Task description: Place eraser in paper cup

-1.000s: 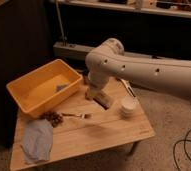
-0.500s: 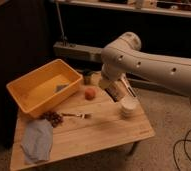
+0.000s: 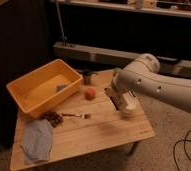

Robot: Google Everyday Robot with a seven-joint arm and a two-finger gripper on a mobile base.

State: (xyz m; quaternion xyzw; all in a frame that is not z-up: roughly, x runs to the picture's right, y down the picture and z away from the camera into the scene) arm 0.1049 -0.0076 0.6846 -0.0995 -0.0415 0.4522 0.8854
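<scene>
Well, my pincer hangs over the table's far-right end as the camera sees it, clenched on the eraser. The eraser tilts downward above the cup, which stands right beneath me; I cannot tell whether the two touch. Just past the cup the table's right edge drops to the floor, so there is little room on that side. Toward the front edge a stretch of bare wood lies open. To the left, a ball sits near me, and a dark cup stands behind it by the back edge. Beyond those a yellow bin fills the far left corner, well apart from me. A fork and a dark cluster lie in front of the bin, with a blue cloth at the front-left corner. The table is pale wood on carpet. A low ledge runs behind it, and a cable loops on the floor to the right.
</scene>
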